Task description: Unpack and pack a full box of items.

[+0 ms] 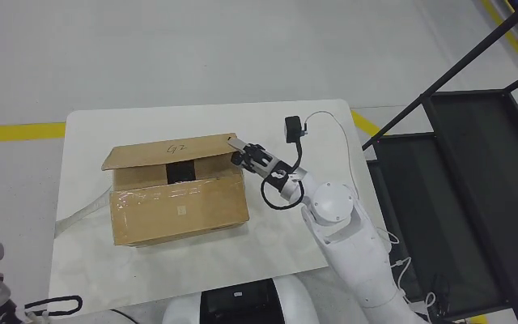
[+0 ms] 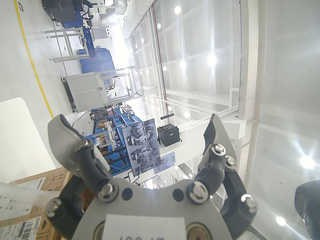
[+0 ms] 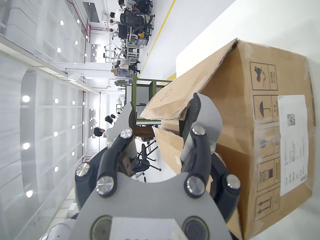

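cardboard box (image 1: 178, 202) on the white surface (image 1: 307, 235), one long top flap (image 1: 174, 150) raised, with a dark opening beneath it. the right end effector (image 1: 240, 152) is at the box's right end, level with its top edge. its fingers (image 3: 197, 116) stand moderately apart and straddle the flap's torn corner, with nothing clamped. the left end effector (image 2: 136, 123) is clear of the box and aimed at the ceiling, wide open and holding nothing.
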`<action>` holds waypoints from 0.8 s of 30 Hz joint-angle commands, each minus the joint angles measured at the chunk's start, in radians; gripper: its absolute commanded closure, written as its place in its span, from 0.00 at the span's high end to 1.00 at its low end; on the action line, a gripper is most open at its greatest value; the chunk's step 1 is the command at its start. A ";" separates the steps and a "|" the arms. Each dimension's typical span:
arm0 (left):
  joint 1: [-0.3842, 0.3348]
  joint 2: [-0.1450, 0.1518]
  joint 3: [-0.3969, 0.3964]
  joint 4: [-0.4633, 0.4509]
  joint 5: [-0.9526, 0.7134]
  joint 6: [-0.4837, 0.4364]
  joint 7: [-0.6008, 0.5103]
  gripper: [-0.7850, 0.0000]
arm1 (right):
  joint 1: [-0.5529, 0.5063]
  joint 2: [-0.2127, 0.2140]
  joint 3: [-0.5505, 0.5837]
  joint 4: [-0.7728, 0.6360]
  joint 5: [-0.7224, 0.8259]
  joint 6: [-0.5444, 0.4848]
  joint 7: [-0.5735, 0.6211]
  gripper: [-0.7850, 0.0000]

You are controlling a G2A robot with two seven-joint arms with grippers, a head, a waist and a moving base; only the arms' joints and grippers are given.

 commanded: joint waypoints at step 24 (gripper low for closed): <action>0.000 0.000 0.000 0.000 0.000 0.000 0.001 1.00 | 0.159 -0.022 -0.098 0.080 0.015 0.107 -0.161 0.43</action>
